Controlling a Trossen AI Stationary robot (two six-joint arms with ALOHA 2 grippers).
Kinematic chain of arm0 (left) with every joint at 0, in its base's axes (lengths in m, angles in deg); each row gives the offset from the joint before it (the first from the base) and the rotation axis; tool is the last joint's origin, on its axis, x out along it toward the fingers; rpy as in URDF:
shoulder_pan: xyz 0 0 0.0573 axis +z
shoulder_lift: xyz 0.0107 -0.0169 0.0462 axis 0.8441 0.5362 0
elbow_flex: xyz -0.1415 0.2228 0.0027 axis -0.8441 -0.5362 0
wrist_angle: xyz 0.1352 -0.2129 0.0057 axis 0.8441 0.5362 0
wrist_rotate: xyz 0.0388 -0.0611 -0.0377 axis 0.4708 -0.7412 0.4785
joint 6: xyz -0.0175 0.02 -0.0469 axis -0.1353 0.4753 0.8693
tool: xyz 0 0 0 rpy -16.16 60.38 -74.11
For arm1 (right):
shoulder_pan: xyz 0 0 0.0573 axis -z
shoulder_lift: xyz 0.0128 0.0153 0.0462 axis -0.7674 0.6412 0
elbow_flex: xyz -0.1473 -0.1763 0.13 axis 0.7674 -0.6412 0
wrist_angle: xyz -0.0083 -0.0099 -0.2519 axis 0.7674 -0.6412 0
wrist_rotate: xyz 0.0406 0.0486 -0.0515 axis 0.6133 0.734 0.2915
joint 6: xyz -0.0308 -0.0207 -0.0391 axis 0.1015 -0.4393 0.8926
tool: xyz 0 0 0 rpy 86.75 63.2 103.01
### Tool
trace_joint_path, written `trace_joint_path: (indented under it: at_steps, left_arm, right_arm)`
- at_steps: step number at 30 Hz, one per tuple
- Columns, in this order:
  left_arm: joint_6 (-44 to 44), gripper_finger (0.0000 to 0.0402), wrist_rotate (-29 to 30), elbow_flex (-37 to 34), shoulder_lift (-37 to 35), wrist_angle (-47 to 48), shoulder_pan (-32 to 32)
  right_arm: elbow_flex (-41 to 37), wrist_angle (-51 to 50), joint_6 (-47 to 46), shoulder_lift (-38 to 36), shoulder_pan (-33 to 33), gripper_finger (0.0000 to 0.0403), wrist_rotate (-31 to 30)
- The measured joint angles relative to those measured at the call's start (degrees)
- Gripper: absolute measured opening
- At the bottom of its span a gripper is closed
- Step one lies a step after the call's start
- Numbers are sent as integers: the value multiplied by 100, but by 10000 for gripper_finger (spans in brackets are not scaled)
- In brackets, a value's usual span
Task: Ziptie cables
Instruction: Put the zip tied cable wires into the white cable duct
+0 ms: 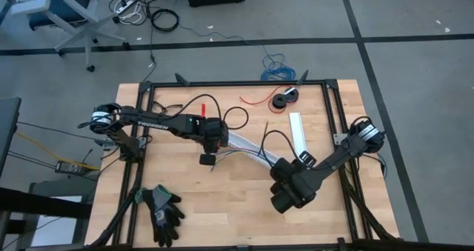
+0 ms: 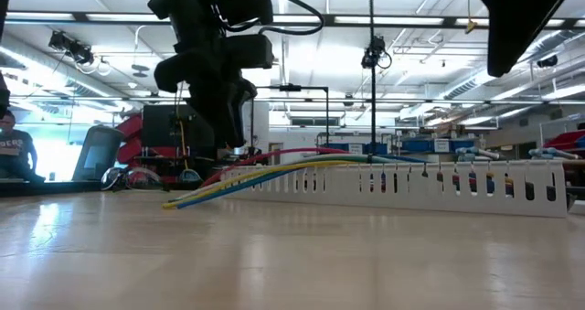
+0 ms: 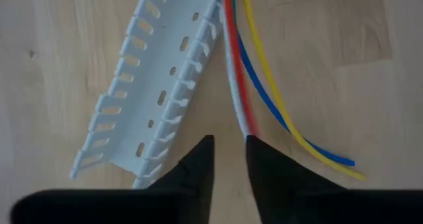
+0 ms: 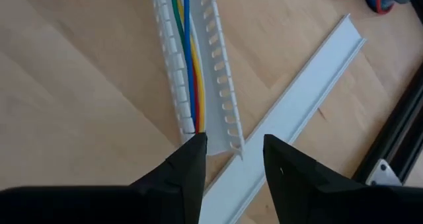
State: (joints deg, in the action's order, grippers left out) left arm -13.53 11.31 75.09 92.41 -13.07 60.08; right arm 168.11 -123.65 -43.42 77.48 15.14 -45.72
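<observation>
Wooden bench (image 1: pixel 222 206) under two dark arms. White slotted cable duct (image 1: pixel 248 149) lies at bench centre, running from about 10 o'clock to 4 o'clock in the high view. Cables (image 3: pixel 254 85) — red, white, blue, yellow, a green one too — run along the duct channel and spill out of its 10 o'clock end onto the wood, loose tips fanned beside the duct, not inside it there. In the low view the wires rise off the bench to the duct's top edge.

Left gripper (image 3: pixel 229 148) hangs over those loose ends, jaws apart by a narrow gap, nothing between them; red and white wire tips sit just ahead of the gap, blue and yellow curve off to one side. Contact with the wires: cannot tell.

Right gripper (image 4: pixel 234 151) is at the duct's other end, around 4 o'clock of centre, jaws apart, wider than the left's, hovering well above the duct end. Wires inside the channel there: green, blue, yellow, red.

White flat duct cover (image 4: pixel 297 98) lies beside the duct, crossing under its end in the right wrist view. Red wire with black spool (image 1: pixel 283 99) at 12 o'clock near the frame edge. Black work gloves (image 1: pixel 163 210) at 7 o'clock. Black metal frame (image 1: pixel 335 125) borders the bench.
</observation>
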Motion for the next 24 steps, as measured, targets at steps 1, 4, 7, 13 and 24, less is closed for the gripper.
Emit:
trace_joint_path:
  at_steps: [1,4,7,13,24]
  left_arm:
    - [0,116,14,0,0,-25,0]
    - [4,148,284,0,0,-68,0]
    - [65,166,356,0,-2,243,-11]
    - [732,170,336,-124,-4,699,-218]
    - [1041,170,308,-815,-4,-761,-473]
  right_arm:
    - [0,-2,-47,0,-35,134,0]
    - [0,9,-302,26,-167,131,-1]
    - [0,20,-664,26,-352,130,-2]
    - [0,173,-1498,26,-828,131,-235]
    - [-2,227,-2155,26,-1182,123,-340]
